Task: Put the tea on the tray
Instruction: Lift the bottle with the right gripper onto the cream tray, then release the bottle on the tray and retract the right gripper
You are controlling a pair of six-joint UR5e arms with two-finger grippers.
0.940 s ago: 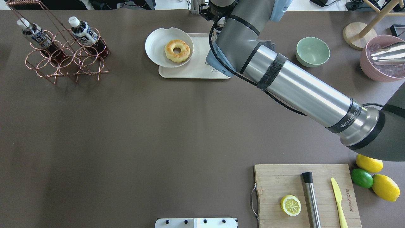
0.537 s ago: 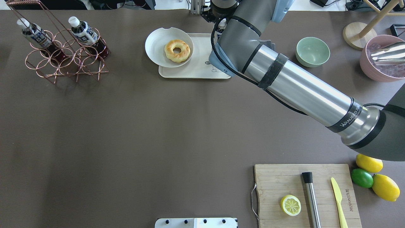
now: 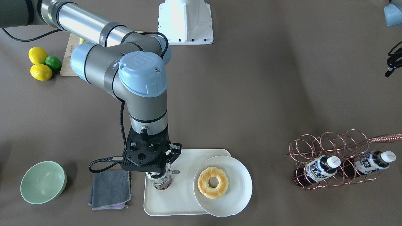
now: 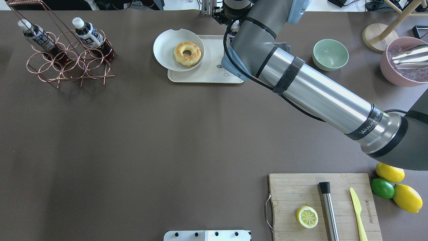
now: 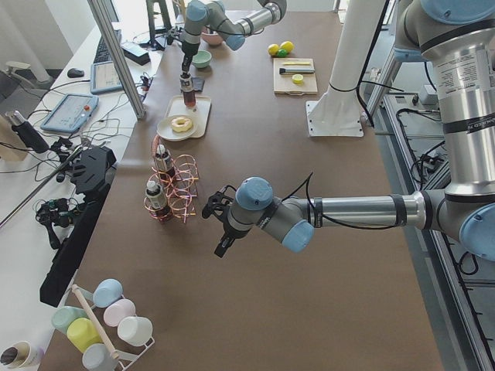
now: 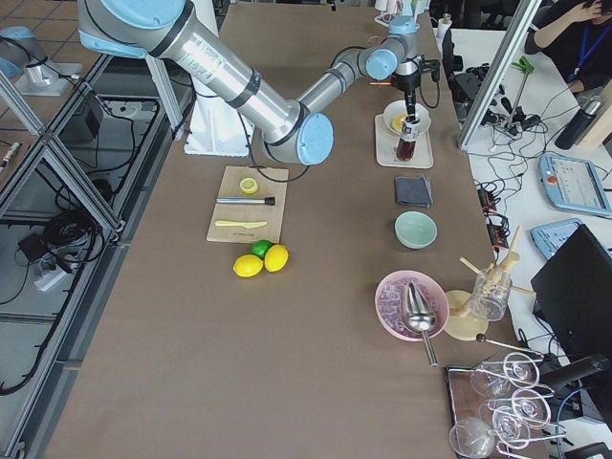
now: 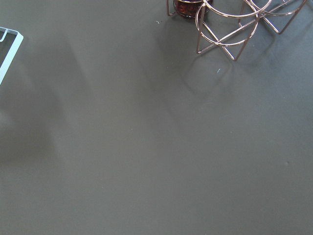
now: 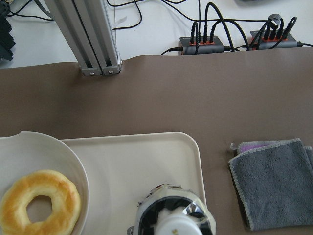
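The tea (image 3: 160,182) stands upright on the left part of the cream tray (image 3: 176,202), by the small bear drawing. My right gripper (image 3: 157,171) points straight down over it and is shut on the bottle's top. The right wrist view shows the white cap (image 8: 173,223) from above, over the tray (image 8: 146,166). In the overhead view the arm hides most of the bottle (image 4: 235,25). My left gripper (image 5: 219,228) hovers over bare table near the copper rack. It shows only partly at the front view's edge (image 3: 391,66), so I cannot tell if it is open.
A white plate (image 3: 234,201) with a doughnut (image 3: 213,182) overlaps the tray's right side. A grey cloth (image 3: 110,188) and a green bowl (image 3: 43,182) lie left of the tray. The copper rack (image 3: 329,147) holds two identical bottles. A cutting board (image 4: 291,190), lemons and a pink bowl (image 4: 391,75) are farther off.
My right wrist has shifted slightly with the tea over the tray. More of the tray's bear drawing shows now. The left arm has not visibly moved.
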